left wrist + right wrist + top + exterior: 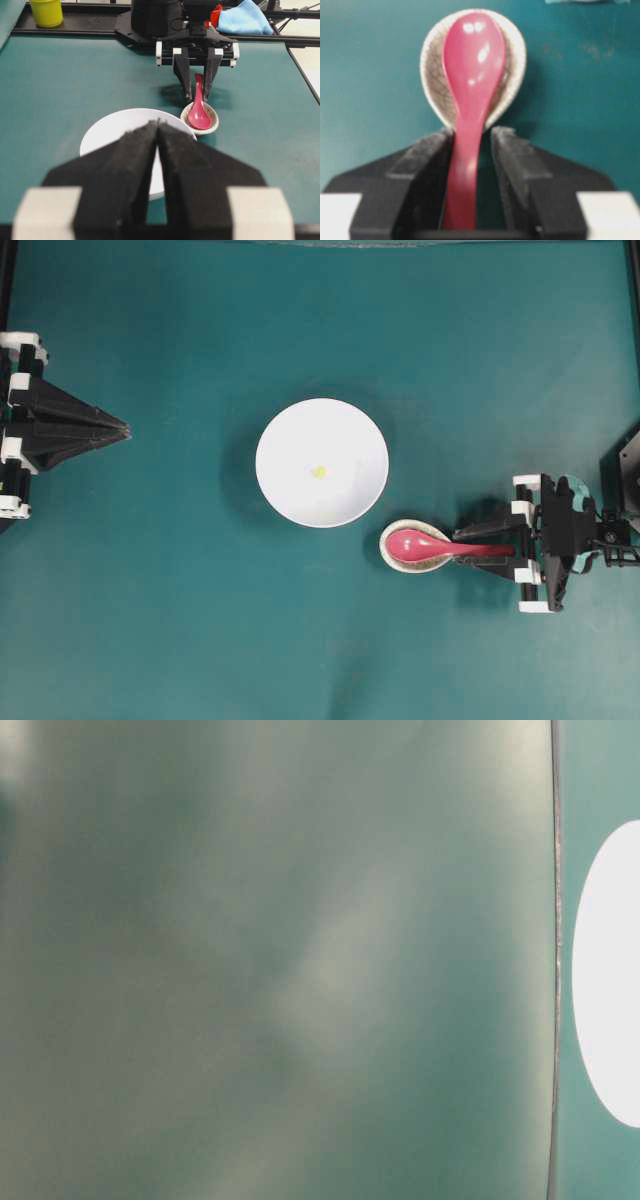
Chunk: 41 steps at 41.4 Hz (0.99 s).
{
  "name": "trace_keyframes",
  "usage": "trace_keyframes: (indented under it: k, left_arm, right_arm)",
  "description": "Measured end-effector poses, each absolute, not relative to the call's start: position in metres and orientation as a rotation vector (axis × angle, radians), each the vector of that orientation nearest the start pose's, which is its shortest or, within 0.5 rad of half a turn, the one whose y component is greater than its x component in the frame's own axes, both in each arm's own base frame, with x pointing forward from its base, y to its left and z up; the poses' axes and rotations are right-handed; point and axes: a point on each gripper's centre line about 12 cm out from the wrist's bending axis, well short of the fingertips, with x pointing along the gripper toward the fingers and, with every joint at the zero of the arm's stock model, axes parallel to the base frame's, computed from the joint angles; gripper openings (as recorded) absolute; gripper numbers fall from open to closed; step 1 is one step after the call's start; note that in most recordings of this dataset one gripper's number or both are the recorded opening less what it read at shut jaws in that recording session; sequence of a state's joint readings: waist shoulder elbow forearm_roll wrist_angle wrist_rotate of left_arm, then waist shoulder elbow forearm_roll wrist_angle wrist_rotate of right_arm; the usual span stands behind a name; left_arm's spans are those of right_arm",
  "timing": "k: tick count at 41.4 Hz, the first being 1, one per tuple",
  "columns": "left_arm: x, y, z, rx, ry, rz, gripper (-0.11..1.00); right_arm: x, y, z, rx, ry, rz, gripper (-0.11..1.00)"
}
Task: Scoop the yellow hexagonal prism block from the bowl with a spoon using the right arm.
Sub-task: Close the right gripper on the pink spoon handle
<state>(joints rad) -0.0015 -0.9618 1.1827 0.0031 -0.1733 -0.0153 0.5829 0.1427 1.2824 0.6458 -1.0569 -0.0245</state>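
Lab: two-arm rig, teal mat

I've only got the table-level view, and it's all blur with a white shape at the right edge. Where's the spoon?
Observer: The spoon lies with its scoop in a speckled rest, just beside the bowl.
Operator: Has the right gripper got it?
Observer: Not yet. The right gripper straddles the handle, jaws open, with a gap on one side.
Operator: And the block?
Observer: The block sits near the middle of the bowl.
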Motion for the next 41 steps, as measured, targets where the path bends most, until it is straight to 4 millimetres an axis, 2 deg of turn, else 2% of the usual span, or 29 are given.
trace_keyframes:
  k: [41]
  left_arm:
    - [0.1988, -0.0004, 0.2762, -0.011, 0.048, -0.002, 0.08]
  right_arm:
    - [0.2314, 0.0782, 0.0732, 0.092, 0.395, -0.040, 0.43]
